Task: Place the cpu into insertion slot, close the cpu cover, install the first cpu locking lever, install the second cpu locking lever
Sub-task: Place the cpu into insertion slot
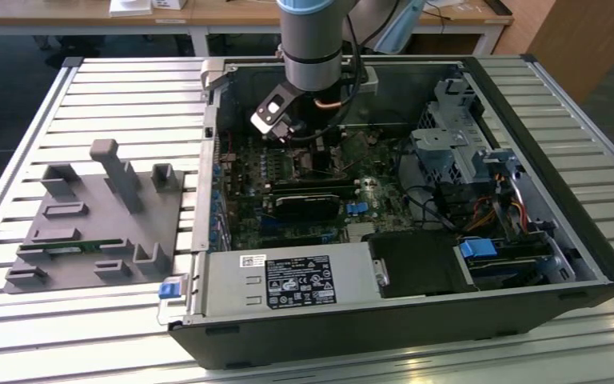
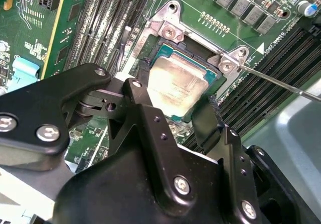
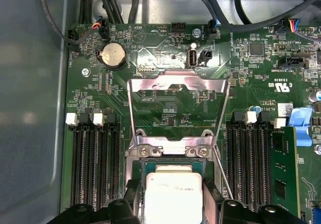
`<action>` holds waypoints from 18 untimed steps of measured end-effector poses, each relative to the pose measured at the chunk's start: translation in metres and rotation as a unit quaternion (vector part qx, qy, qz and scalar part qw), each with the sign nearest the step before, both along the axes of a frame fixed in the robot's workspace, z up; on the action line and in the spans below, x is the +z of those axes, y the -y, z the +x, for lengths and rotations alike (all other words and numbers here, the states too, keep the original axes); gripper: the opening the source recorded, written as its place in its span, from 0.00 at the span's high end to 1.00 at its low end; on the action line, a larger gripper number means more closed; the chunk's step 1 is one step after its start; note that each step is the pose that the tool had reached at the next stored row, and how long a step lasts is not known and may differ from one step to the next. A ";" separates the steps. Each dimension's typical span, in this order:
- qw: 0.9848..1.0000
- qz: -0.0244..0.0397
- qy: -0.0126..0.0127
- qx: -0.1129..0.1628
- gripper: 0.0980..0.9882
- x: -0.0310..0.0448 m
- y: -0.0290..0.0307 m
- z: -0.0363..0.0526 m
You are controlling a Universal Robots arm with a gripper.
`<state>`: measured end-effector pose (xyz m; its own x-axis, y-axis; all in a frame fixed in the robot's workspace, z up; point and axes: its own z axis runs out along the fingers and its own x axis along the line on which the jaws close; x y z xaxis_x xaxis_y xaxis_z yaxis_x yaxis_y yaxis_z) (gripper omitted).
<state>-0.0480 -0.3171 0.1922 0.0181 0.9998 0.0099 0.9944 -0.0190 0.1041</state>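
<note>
1. Toward the exterior view's left, well apart from the small square, silver-rimmed insertion slot (image 2: 196,47), a grey plastic fixture block with upright posts (image 1: 93,216) lay outside the open black computer case (image 1: 392,336).
2. Directly above the insertion slot, the grey robot arm (image 1: 312,40) stood inside the case, over the green motherboard (image 3: 251,68).
3. In the second wrist view, the black two-fingered gripper (image 2: 174,99) straddled the small flat square silver-grey cpu (image 2: 178,86). Its fingers (image 2: 148,118) stood wide open beside two opposite edges, so I judged it not to be grasping the cpu.
4. The cpu lay flat in the insertion slot's opening, straight below the gripper, with its sides square to the rim. Whether it was fully seated or a little proud, I could not tell.
5. The thin square silver cpu cover (image 3: 178,79) stood swung open from the insertion slot's hinged edge, clear of the cpu. Bare board showed through its window.
6. A thin steel wire locking lever (image 2: 281,83) ran outward from one corner of the insertion slot, unlatched.
7. Toward the exterior view's right of the insertion slot, a grey metal drive cage (image 1: 451,136) sat against the case wall.
</note>
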 end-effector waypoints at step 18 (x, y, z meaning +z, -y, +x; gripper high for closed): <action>1.000 -0.001 -0.001 0.000 0.44 0.0129 -0.0004 0.0001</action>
<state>-0.0479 -0.3167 0.2051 0.0182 0.9998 0.0087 0.9946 -0.0190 0.1023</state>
